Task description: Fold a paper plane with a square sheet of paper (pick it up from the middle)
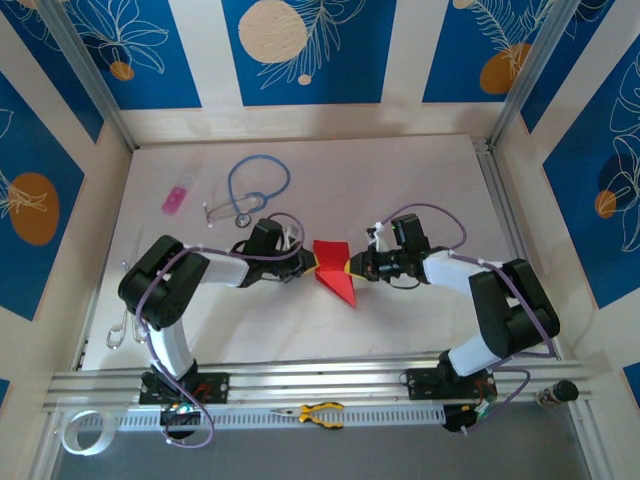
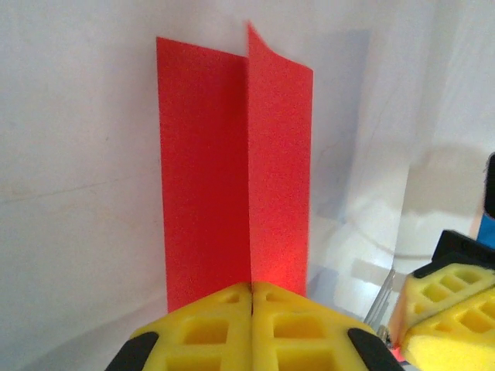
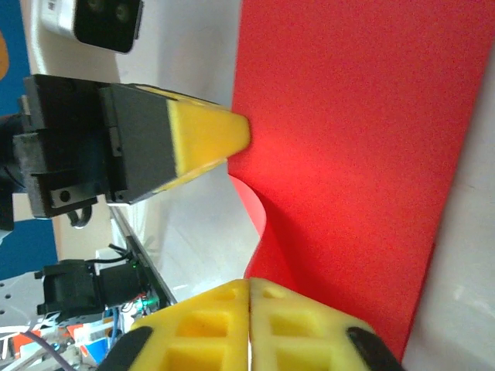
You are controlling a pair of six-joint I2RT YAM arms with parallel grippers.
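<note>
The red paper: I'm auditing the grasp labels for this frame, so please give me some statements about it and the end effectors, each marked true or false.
1. The left end effector is shut on the red paper. True.
2. The red paper lies flat and uncreased. False: a crease runs down its middle.
3. The right end effector hangs open, clear of the paper. False: its jaws are shut on the paper's edge.
4. A stethoscope lies on the table, beyond the left end effector. True.
</note>
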